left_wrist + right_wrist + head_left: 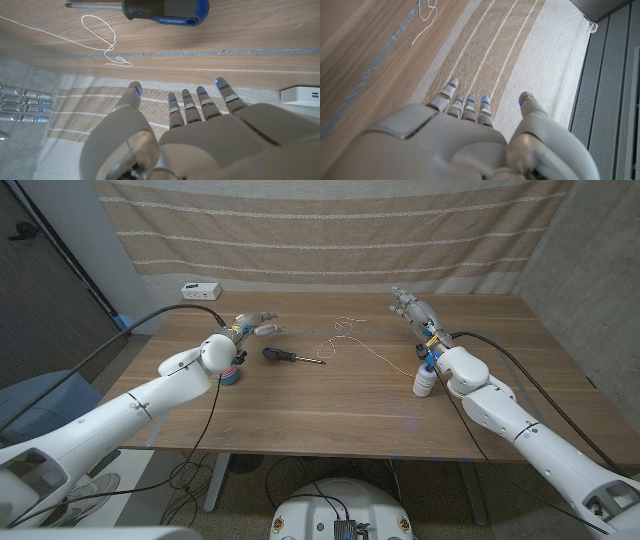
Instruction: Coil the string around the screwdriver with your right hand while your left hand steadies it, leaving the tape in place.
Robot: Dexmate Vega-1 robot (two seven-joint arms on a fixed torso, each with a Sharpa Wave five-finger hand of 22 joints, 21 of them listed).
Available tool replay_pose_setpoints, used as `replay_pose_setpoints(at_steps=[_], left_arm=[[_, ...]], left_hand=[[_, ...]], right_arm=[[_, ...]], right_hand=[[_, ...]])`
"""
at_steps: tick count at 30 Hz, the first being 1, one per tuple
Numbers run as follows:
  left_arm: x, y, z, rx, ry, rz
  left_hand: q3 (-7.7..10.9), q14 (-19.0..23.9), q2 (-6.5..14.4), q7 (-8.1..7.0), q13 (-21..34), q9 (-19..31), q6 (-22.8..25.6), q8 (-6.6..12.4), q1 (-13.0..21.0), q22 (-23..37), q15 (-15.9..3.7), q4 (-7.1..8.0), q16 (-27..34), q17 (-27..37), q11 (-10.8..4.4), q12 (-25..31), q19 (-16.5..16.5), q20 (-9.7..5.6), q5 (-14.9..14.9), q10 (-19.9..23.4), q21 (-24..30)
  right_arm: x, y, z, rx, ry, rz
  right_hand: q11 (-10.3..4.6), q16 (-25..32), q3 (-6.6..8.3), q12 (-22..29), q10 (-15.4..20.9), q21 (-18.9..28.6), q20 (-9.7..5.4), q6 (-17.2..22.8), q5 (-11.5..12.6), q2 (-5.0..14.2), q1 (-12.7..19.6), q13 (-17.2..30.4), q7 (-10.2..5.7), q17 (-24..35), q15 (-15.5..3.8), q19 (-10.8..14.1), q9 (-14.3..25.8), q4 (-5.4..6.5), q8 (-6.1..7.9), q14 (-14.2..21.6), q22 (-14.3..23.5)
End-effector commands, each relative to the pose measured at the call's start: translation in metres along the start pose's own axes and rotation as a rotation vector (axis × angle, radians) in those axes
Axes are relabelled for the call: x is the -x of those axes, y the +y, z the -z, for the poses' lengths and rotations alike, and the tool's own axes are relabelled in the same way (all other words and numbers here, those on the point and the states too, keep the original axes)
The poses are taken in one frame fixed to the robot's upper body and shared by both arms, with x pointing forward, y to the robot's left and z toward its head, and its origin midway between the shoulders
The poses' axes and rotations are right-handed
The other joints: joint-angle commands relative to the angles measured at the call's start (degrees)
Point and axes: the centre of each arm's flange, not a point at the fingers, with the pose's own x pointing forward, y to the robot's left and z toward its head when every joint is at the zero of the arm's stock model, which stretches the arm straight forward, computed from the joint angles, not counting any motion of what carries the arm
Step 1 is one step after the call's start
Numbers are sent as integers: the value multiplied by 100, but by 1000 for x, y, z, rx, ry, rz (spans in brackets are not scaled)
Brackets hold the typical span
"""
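Note:
The screwdriver [290, 356], with a black handle and a blue end, lies on the wooden table [330, 415] left of centre, its shaft pointing right. It also appears in the left wrist view as the screwdriver [165, 9]. A thin white string [372, 352] loops near the shaft tip and trails right; its loops appear as string [102, 37] and string [425, 12]. My left hand [255, 326] hovers behind the handle, fingers spread and empty, shown as left hand [190, 130]. My right hand [410, 307] is raised at the back right, fingers straight, holding nothing, shown as right hand [470, 135].
A teal round thing [228, 376], perhaps the tape roll, sits partly hidden under my left wrist. A small white cylinder [424, 380] stands beside my right forearm. A white box [200, 290] lies at the back left edge. A striped curtain hangs behind the table.

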Motion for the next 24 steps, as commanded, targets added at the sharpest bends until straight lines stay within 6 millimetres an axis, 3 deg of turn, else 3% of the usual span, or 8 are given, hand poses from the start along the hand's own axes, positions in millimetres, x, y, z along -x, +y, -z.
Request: replay_pose_setpoints(at_steps=[1,10,20,21,24], left_arm=[[0,2,-15,-161,13,59],[0,1,-23,-264,46,94],[-3,0,-26,-344,84,161],[-3,-1,-27,-356,85,159],[-4,-2,-28,-376,89,164]], left_hand=[[12,33,-5,-14,19,29,36,-25,140,13,26,-33,-7,28,0,26,28,16,-2,48,-23],[25,353,-60,-30,72,37,111,-36,554,24,-63,-58,55,40,-13,81,311,-73,7,253,26],[-4,378,-136,-15,97,40,159,-38,761,28,-65,-61,33,47,11,34,361,-84,18,160,16],[-6,406,-157,-43,107,40,190,-33,868,28,-116,-69,32,50,-58,49,392,-120,23,207,15],[-12,442,-163,17,123,42,179,-55,1074,33,-80,-56,26,56,-21,38,492,-160,31,201,31]], right_arm=[[-2,18,-12,6,-37,-30],[-10,24,-12,-8,-24,-43],[-11,26,-14,-16,-35,-41],[-11,26,-14,-17,-34,-39],[-11,25,-14,-18,-34,-40]], right_hand=[[-5,52,-9,32,56,43,27,39,-21,0,58,26,2,27,26,48,30,-41,33,31,15],[-14,51,-18,24,47,42,22,46,-27,3,59,27,5,33,24,48,30,-53,29,28,16],[-31,57,-32,7,13,42,10,54,-35,25,45,28,3,45,15,51,32,-51,23,31,16],[-19,58,-33,9,20,42,16,55,-36,26,43,28,5,46,18,50,32,-50,23,34,17],[-29,59,-39,9,20,41,11,57,-39,30,36,28,4,49,14,49,32,-48,22,32,17]])
